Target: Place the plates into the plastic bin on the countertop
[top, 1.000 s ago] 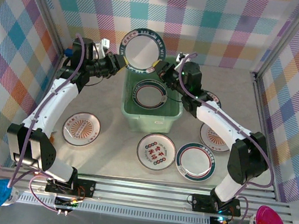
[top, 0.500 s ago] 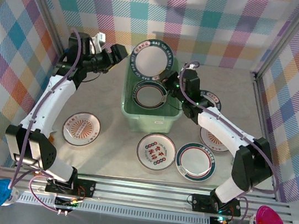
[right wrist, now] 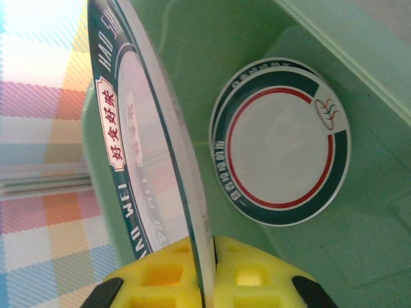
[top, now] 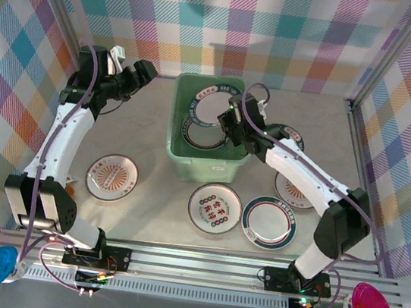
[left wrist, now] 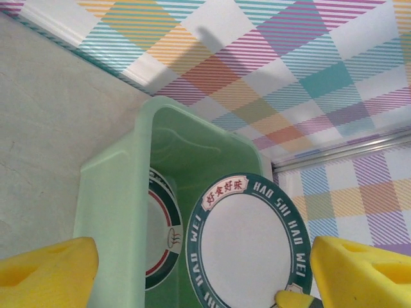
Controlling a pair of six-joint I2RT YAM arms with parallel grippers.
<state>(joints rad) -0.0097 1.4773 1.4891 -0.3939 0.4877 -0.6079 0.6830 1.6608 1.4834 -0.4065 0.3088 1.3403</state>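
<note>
Right wrist view: the right pincer (right wrist: 205, 273) is clenched on the lower rim of a green-rimmed plate (right wrist: 131, 160). Its yellow pads (right wrist: 160, 282) press on either face, and the plate stands nearly on edge inside the plastic bin (right wrist: 359, 83). Just beside it a flat plate (right wrist: 280, 142) with a dark green band and a red ring lies on the bin floor. From the top external view the right pincer (top: 231, 121) sits inside the bin's right side with the green-rimmed plate (top: 214, 103) tilted over the flat plate (top: 196, 139). The left pincer (top: 145, 73) is released, its jaws spread wide. It hangs to the left of the bin's far left corner, apart from the rim (top: 173, 119). In the left wrist view its own yellow pads (left wrist: 45, 273) sit at either side of the picture, grasping nothing, with the bin wall (left wrist: 112, 212) and the green-rimmed plate (left wrist: 247, 247) between them. Out on the bench (top: 151, 215), an orange-centred plate (top: 112, 176), a red-patterned plate (top: 215, 207) and a ringed plate (top: 269, 222) lie flat nearer the arm bases than the bin. A half-hidden plate (top: 292, 189) and a far plate (top: 293, 138) lie partly under the right arm.
</note>
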